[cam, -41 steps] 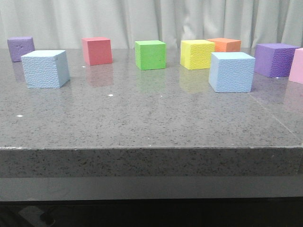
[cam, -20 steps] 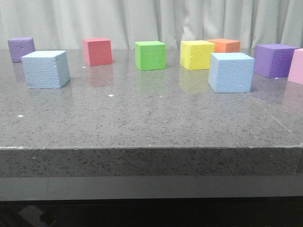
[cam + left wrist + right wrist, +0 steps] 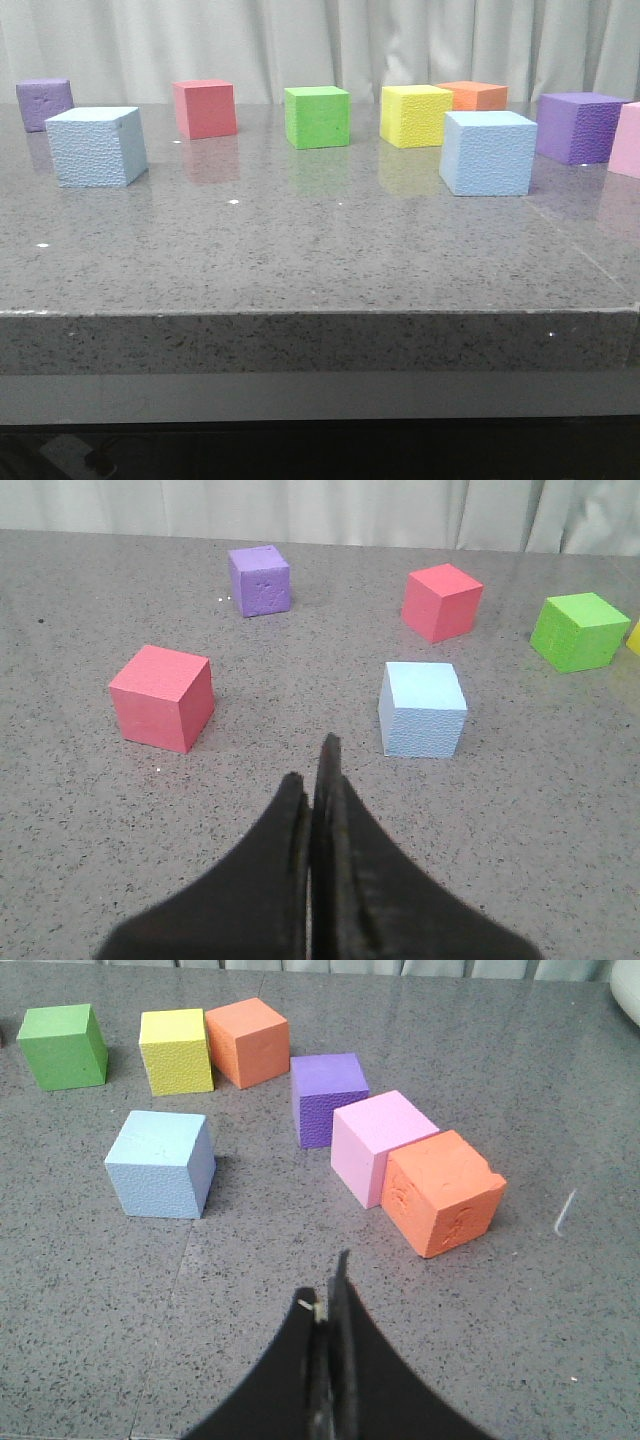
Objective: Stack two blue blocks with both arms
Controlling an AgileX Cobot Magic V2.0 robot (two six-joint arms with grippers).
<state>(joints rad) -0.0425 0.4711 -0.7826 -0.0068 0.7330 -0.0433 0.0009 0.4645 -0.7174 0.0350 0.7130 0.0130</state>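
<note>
One blue block (image 3: 95, 146) sits at the left of the grey table, and it also shows in the left wrist view (image 3: 422, 709). The other blue block (image 3: 488, 152) sits at the right, and it also shows in the right wrist view (image 3: 160, 1164). Neither gripper shows in the front view. My left gripper (image 3: 312, 780) is shut and empty, above bare table short of the left block. My right gripper (image 3: 328, 1285) is shut and empty, above bare table short of the right block.
Along the back stand a small purple cube (image 3: 44, 103), a red cube (image 3: 205, 108), a green cube (image 3: 317, 116), a yellow cube (image 3: 416, 114), an orange cube (image 3: 473, 95), a purple cube (image 3: 582, 126) and a pink cube (image 3: 627, 139). Another red cube (image 3: 162, 697) and orange cube (image 3: 443, 1192) show in the wrist views.
</note>
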